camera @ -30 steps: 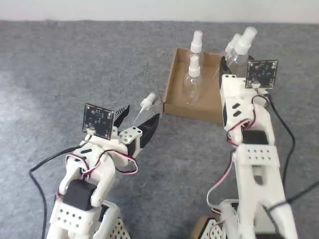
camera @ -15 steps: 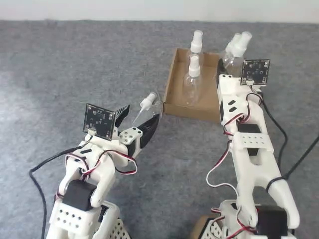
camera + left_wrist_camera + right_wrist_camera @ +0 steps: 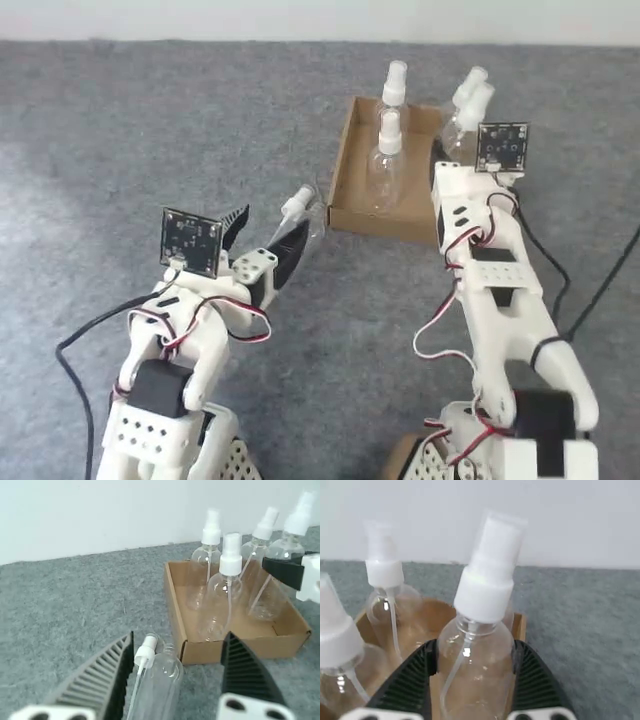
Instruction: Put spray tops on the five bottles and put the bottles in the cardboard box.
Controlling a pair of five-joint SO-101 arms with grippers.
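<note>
Since a second ago the right arm has come down and drawn in. The bottle it carries was raised over the right wall of the cardboard box point(image 3: 343, 170). It now sits lower, within the box, at upper right of the high view. The left arm has shifted only slightly.

The right gripper point(image 3: 474, 656) is clenched on this held bottle point(image 3: 476, 630). Its black ribbed fingers point(image 3: 410, 685) press the clear body from both sides below the shoulder, and the white spray top point(image 3: 487, 565) stands upright above them. I cannot tell whether the base touches the box floor.

Three more capped bottles stand in the box. The rear bottle point(image 3: 395, 85) and the front bottle point(image 3: 385, 165) are in its left half, and the neighbour bottle point(image 3: 468, 82) is just beside the held one.

At centre left of the high view the left gripper point(image 3: 272, 222) is spread wide and grips nothing. The lying bottle point(image 3: 161, 680) rests on its side on the grey carpet point(image 3: 130, 120) between the fingers, with its spray top off beside it. It is just outside the box's near left corner.
</note>
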